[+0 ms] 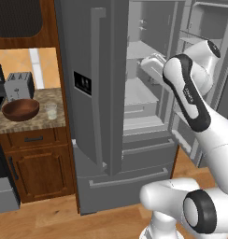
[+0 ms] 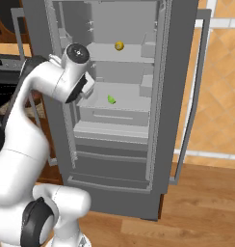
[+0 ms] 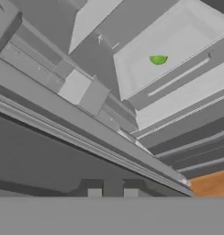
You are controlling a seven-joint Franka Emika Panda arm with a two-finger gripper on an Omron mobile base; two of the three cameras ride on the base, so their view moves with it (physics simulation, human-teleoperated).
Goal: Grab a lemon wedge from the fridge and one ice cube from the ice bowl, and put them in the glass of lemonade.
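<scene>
- Left base view: the fridge [image 1: 95, 154] has its left door and its right door swung open. My arm reaches into the open compartment, level with the middle shelves.
- Same view: the desk [image 1: 41, 122] is left of the fridge. The bowl [image 1: 20, 109] sits near its front edge, with the glass [image 1: 51, 110] just beside it towards the desk's right end. I cannot tell whether the two touch. The toaster [image 1: 18, 85] stands behind the bowl at the back edge. From here I cannot make out any ice in the bowl.
- Right base view: my hand is at the left side of the open compartment. The wedge [image 2: 111, 99], small and green, lies on the middle shelf near its front edge, right of my hand and apart from it. A small yellow fruit [image 2: 119, 46] sits on the shelf above.
- Hand view: my jaws [image 3: 112, 193] show as two small tips at the bottom with a narrow gap between them and nothing in it. The wedge [image 3: 158, 59] lies on the pale shelf at the upper right, well away from the tips.
</scene>
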